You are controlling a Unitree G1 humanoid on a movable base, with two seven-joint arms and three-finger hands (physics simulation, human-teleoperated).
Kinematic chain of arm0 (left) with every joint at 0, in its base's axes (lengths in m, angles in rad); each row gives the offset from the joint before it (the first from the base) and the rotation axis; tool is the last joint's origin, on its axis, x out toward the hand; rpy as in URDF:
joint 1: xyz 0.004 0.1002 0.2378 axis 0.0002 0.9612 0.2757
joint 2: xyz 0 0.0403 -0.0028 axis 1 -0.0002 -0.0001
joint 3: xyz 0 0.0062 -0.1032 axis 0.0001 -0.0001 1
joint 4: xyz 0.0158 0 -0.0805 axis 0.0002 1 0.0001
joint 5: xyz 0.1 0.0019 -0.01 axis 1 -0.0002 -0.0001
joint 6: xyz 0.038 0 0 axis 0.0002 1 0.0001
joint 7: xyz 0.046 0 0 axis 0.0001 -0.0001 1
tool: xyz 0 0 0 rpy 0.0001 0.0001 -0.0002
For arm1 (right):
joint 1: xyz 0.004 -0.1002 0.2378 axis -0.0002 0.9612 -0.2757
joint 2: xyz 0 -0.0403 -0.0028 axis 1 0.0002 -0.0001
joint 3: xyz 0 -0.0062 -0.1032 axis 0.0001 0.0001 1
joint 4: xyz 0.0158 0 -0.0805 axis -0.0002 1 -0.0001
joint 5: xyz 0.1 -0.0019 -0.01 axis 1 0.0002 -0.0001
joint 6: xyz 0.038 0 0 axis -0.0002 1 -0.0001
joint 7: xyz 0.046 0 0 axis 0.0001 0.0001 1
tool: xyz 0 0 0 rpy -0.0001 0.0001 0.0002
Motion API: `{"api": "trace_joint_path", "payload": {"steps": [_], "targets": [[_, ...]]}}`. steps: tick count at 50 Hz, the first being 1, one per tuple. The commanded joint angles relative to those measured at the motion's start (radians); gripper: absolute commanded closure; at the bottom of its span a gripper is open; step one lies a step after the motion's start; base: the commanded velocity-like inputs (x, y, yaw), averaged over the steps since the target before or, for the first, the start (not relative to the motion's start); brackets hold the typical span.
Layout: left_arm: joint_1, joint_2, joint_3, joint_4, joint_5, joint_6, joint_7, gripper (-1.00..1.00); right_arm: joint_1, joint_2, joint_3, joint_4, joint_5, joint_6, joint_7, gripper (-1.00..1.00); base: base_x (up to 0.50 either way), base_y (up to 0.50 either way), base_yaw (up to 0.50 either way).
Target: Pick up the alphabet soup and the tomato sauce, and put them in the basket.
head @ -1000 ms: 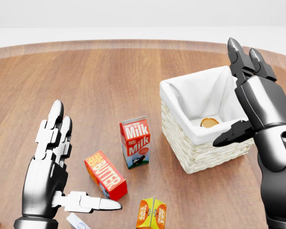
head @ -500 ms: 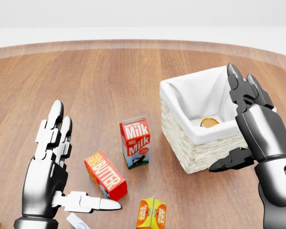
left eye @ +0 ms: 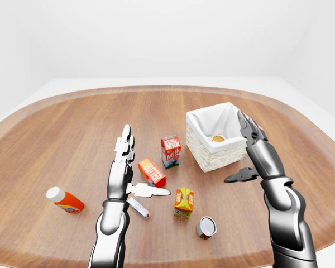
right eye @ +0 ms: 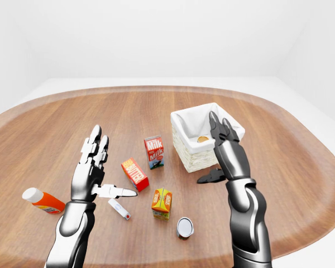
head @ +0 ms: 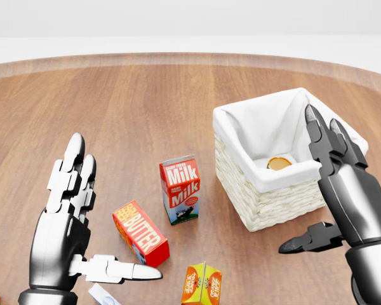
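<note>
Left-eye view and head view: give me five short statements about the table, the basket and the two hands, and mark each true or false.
1. The basket already holds a can. True: a round can top shows in the white lining.
2. The right hand is closed round a can. False: its fingers are spread and it holds nothing.
3. The milk carton stands upright to the left of the basket. True.
4. The can on the table lies beside the orange bottle. False: it lies near the juice carton, far right of the bottle.
5. The left hand is open, beside the butter box. True.
</note>
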Motion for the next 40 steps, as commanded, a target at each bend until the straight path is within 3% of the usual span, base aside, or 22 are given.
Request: {"api": "trace_joint_path", "payload": {"steps": [1,12,29,40], "targets": [[0.003,0.006,-0.001,0.006,0.015,0.000,-0.002,-1.00,0.100,0.036,-0.006,-0.010,0.008,-0.085,-0.035,-1.00,0.00,0.00,0.00],[0.003,0.005,-0.001,0.006,0.015,0.000,-0.002,-1.00,0.160,0.073,-0.011,-0.056,0.050,-0.094,0.008,-1.00,0.00,0.00,0.00],[0.006,0.005,-0.001,0.008,0.015,-0.008,0.001,-1.00,0.244,0.116,0.004,-0.050,0.116,-0.094,-0.021,-1.00,0.00,0.00,0.00],[0.010,0.006,-0.003,-0.005,0.014,0.001,-0.001,-1.00,0.283,0.125,0.003,-0.040,0.136,-0.094,-0.030,-1.00,0.00,0.00,0.00]]}}
